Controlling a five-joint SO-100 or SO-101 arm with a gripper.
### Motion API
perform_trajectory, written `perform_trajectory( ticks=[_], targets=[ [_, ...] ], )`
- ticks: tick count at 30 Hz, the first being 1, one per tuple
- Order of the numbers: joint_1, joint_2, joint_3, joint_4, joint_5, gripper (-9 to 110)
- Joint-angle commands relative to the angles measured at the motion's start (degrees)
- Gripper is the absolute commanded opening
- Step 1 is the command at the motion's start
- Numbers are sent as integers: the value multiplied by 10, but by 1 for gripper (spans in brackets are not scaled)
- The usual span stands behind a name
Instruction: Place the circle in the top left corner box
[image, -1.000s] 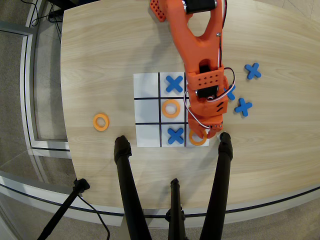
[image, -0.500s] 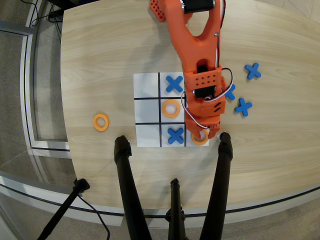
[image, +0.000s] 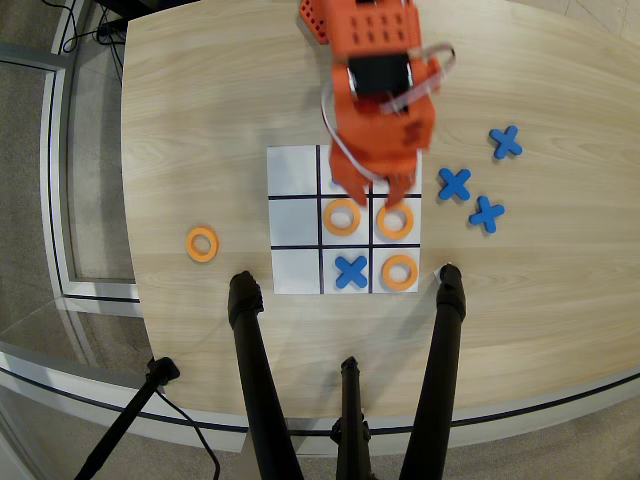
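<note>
Overhead view: The orange arm reaches in from the far edge of the bench (image: 200, 90), its gripper (image: 385, 195) poised over the right side of the grid sheet (image: 295, 175).
Gripper: Two orange fingertips (image: 352, 187) hang just above the middle row; whether they are released or clenched, and whether anything is held, cannot be told from this angle.
The circle: One orange ring (image: 397, 222) lies in the middle-right cell, partly under the fingertips.
Other rings: A second (image: 342, 217) sits in the centre cell, a third (image: 399, 272) in the near-right corner cell, a fourth (image: 202, 244) off the sheet towards the bench's left edge.
Blue crosses: One (image: 351, 271) fills the near-middle cell; three more (image: 455, 183) lie loose towards the right edge.
The top left corner box: The far-left corner cell (image: 292, 172) is bare.
Step in hand: Possibly the carry of a blue cross to the far-middle cell, though the grip cannot be confirmed from this angle.
Next move: If a cross is held, lower it into the far-middle cell, open, then lift clear without nudging the centre ring.
</note>
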Motion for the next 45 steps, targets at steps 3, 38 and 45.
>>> perform_trajectory(
  ticks=[3,38,45],
  targets=[
    [53,372,192,170,-61,9],
    [990,606,391,318,-90,0],
    [990,606,391,318,-90,0]
  ],
)
